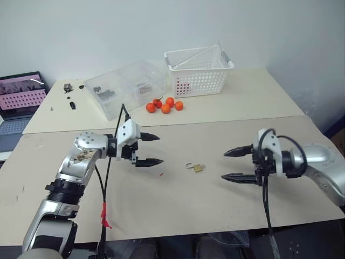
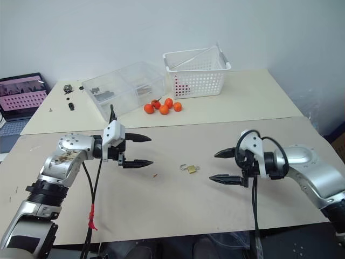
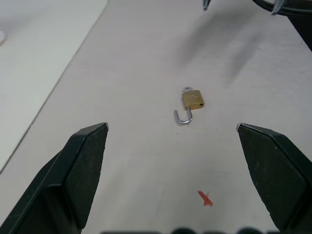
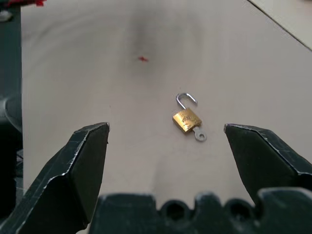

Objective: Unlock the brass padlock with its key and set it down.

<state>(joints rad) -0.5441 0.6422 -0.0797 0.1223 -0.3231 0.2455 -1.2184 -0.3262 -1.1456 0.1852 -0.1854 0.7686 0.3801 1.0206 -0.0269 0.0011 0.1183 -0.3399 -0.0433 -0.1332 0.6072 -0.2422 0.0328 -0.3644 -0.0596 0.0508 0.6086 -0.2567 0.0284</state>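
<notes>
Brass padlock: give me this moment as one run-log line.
brass padlock: on table, shackle swung open, key in its base | left gripper: open, apart from it | right gripper: open, apart from it

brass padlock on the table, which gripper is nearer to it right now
Right, narrowly. The brass padlock lies on the table between both. The right gripper hovers open just to its right; the left gripper hovers open slightly farther off to its left. Neither touches it.
</notes>
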